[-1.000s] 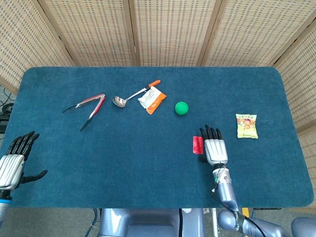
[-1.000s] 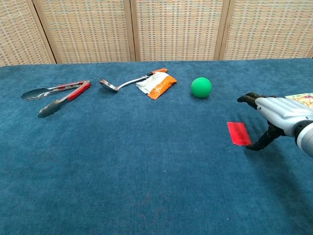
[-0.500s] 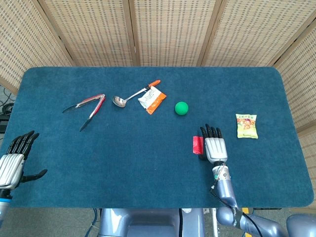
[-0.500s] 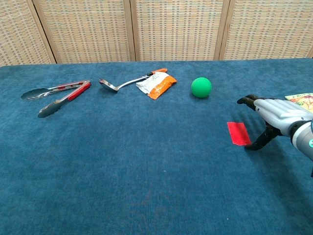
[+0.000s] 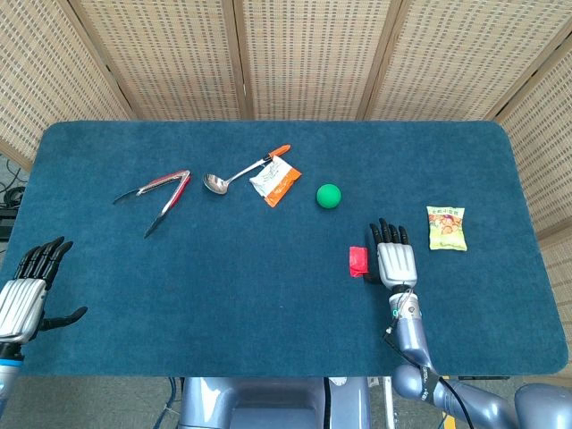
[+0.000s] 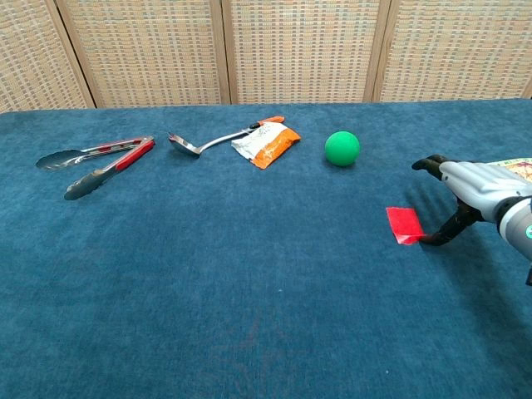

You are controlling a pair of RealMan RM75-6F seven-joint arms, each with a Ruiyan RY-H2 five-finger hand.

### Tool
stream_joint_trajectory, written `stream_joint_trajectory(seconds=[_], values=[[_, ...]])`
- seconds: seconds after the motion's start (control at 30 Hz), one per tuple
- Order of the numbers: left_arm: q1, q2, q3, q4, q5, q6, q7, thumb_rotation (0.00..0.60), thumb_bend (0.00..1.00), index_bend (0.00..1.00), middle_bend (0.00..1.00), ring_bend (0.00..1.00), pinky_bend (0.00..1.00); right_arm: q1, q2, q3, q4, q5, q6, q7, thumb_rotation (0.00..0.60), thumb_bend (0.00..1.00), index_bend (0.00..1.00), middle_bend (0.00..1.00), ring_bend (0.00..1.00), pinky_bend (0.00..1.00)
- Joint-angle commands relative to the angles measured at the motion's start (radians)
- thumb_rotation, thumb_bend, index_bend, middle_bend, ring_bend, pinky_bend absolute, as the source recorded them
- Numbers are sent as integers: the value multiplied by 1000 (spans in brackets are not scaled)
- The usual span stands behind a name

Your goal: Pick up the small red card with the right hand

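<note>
The counter (image 5: 268, 286), covered in dark blue cloth, carries everything here, with woven screens (image 5: 304, 54) standing behind it. Toward its rear left lie red-handled tongs (image 5: 159, 195), and beside them a metal ladle (image 5: 234, 173) with an orange handle tip that touches an orange-and-white packet (image 5: 274, 180). A green ball (image 5: 329, 196) sits just right of the packet, and a yellow snack bag (image 5: 446, 228) lies well apart at the right.

The right hand (image 5: 393, 259) hovers palm down over the counter right of centre, fingers spread and pointing away from the robot, holding nothing. In the chest view its thumb reaches down to the right edge of the small red card (image 6: 404, 225), which lies, its near edge curled up, on the cloth just left of that hand. The left hand (image 5: 25, 290) hovers at the near left corner, fingers spread, empty.
</note>
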Motion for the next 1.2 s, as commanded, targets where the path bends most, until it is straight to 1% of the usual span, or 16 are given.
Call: stream_joint_trajectory(seconds=[0.03, 0.27, 0.73, 1.03, 1.2], values=[[-1, -1, 0, 0, 0, 0, 0, 600, 180, 0, 0, 0, 0, 1, 4, 2, -2, 1, 1, 5, 600, 216, 0, 0, 0, 0], [-3, -2, 0, 1, 4, -2, 0, 600, 180, 0, 0, 0, 0, 3, 7, 0, -8, -10, 15, 20, 600, 220, 0, 0, 0, 0], [-2, 3, 0, 0, 7, 3, -10, 600, 181, 0, 0, 0, 0, 17, 33, 16, -59, -4, 43, -7, 600, 223, 0, 0, 0, 0], [-2, 5, 4, -7, 16, 6, -6, 600, 181, 0, 0, 0, 0, -15, 80, -8, -147, -9, 96, -32, 600, 230, 0, 0, 0, 0], [-1, 6, 7, -10, 23, 7, -6, 600, 182, 0, 0, 0, 0, -53, 92, -42, -192, -23, 132, -17, 600, 230, 0, 0, 0, 0]])
